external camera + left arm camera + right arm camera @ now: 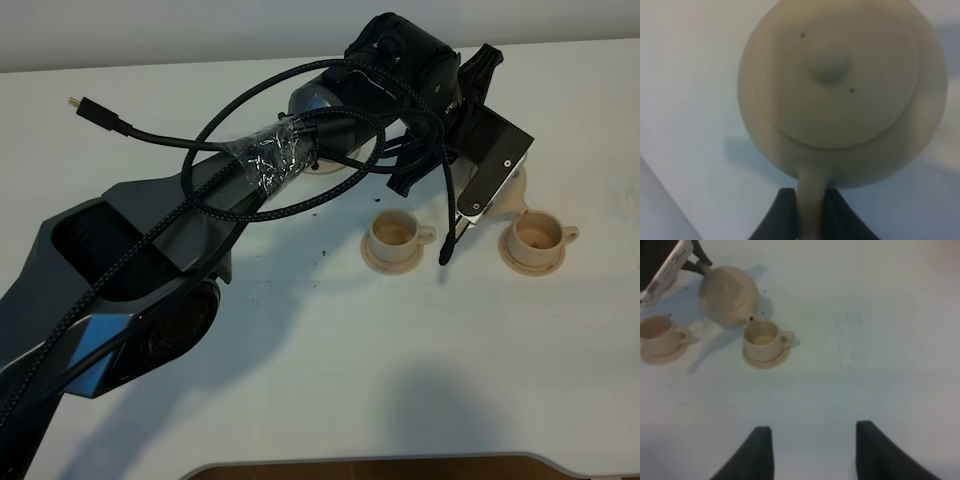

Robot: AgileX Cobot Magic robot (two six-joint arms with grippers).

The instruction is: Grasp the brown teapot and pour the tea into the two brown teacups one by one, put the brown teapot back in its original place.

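On a white counter (300, 380), a cup (395, 236) near the middle and a second cup (536, 238) farther right stand side by side, each on its own small saucer and well apart from the other. A few dark specks (325, 250) dot the bare surface to their left. The left arm (170, 190) stretches in from the lower left, draped with a looping black cable (150, 133) whose loose plug hangs over the counter at upper left. Arm and cable together block most of the space behind the cups. The left hand (810, 212) is clenched on the loop handle of the teapot (840, 90), its two dark fingers (775, 217) pressing the handle from either side, seen from straight above the knobbed lid. The teapot is held behind and between the cups, its spout tip at the rim of the second cup. The right hand (812, 455) is released, fingers wide apart over bare counter, touching nothing and well apart from the crockery. From the high camera only a sliver of the teapot shows beside the left hand. A pale edge under the arm, apparently the large saucer (330, 167), is mostly hidden. The left wrist picture is blurred, and whether tea is flowing cannot be made out.
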